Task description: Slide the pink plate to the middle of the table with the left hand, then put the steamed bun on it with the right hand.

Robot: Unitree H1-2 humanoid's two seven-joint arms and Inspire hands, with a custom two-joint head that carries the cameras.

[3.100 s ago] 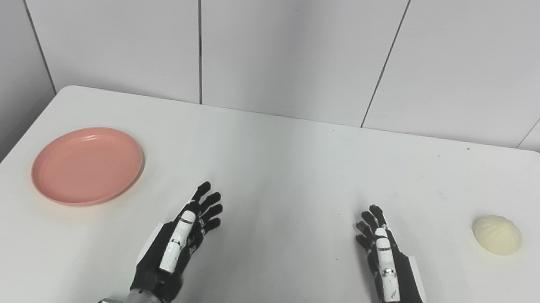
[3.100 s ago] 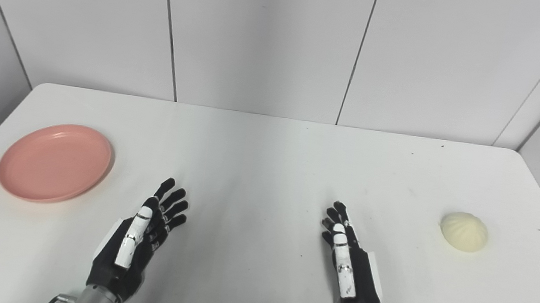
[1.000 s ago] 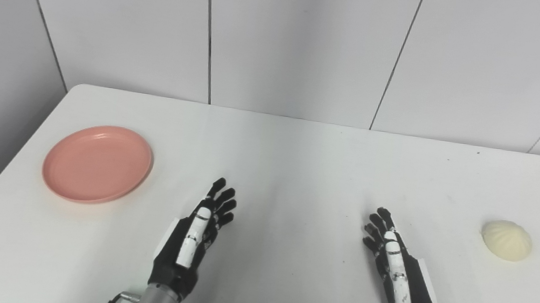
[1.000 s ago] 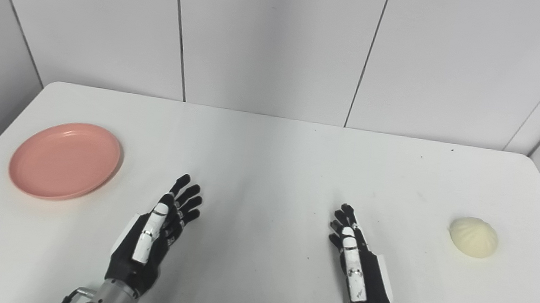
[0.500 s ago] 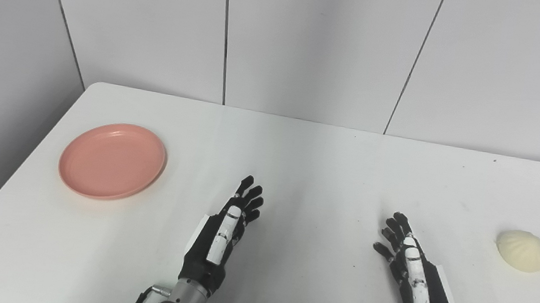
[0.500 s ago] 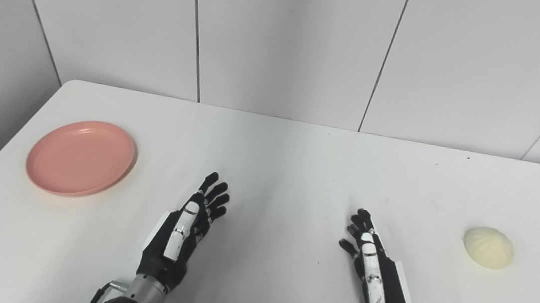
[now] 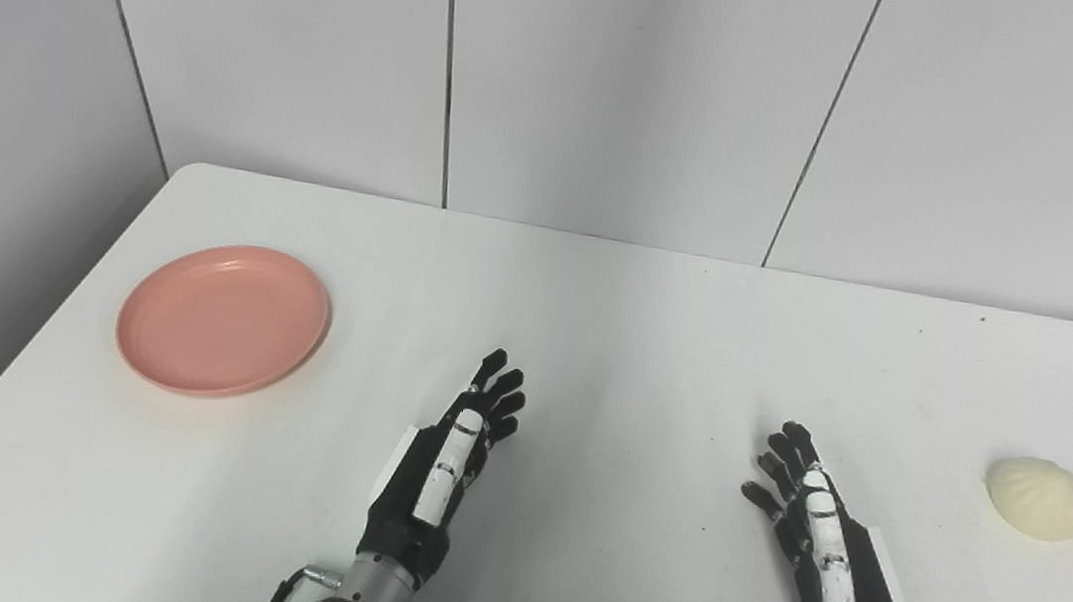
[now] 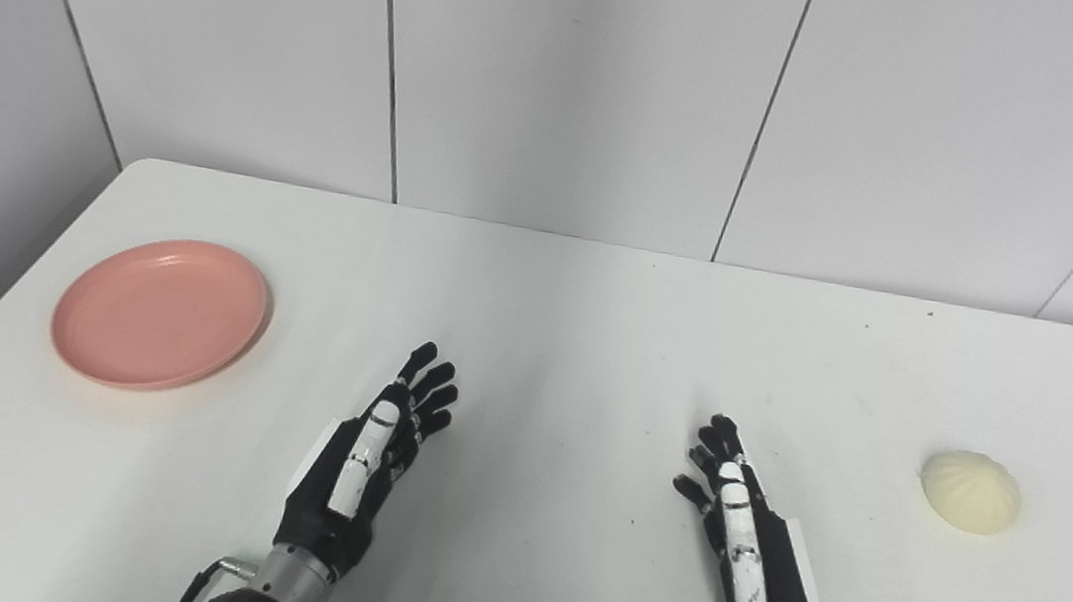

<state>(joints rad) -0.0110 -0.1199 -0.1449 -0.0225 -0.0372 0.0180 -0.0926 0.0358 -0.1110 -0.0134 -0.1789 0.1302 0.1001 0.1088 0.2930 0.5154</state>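
You won't find any writing here, honestly. No labels, brand marks, numbers or signs are readable on anything in either head view; every surface you can see is plain and unmarked.

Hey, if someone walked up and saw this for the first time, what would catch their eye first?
Probably the round pink plastic plate, the only strong colour, lying empty at the white table's left side. Next, the black-and-white left robot hand and right robot hand, both open near the front edge, and the pale pleated steamed bun far right.

Pink plate [image 7: 223, 320] far left, steamed bun [image 7: 1037, 498] far right.
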